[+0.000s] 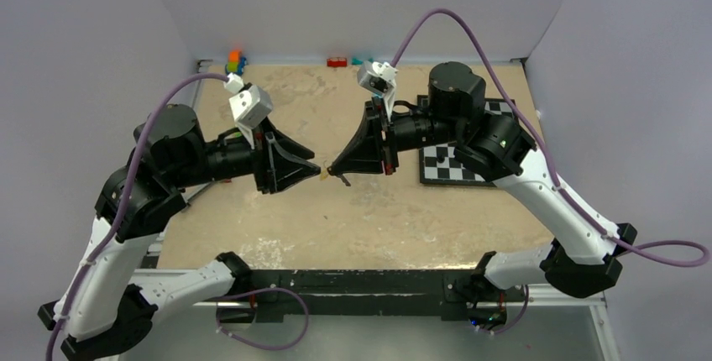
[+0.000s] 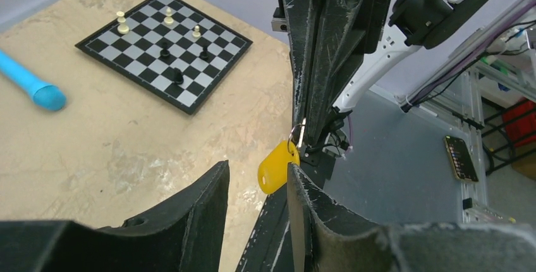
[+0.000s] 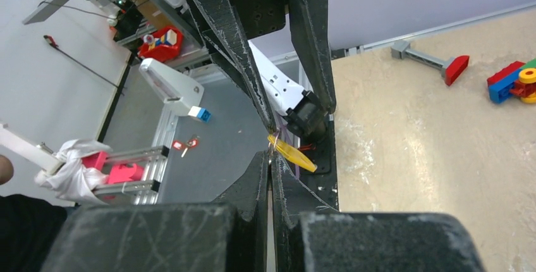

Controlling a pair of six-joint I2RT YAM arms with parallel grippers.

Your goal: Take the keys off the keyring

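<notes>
Nearest you, both arms rise from the near edge: left arm (image 1: pixel 126 210) and right arm (image 1: pixel 537 193), elbows out, wrists turned in toward each other. Below them is the tan surface (image 1: pixel 378 218), scuffed white in patches. The chessboard (image 1: pixel 453 164) sits on its right side, partly under the right arm, with a few pieces standing. In the left wrist view, a light-blue cylinder (image 2: pixel 31 85) lies off to the board's left.

Your two claws meet tip to tip in the air over mid-surface.
- Left claw (image 2: pixel 256 172): half wide, a finger on either side of the yellow key (image 2: pixel 277 167), not pinched on it.
- Right claw (image 3: pixel 270 158): closed tight on the keyring (image 2: pixel 295 135).

The yellow key hangs clear of the surface, threaded on the keyring, just beside one left finger.
</notes>
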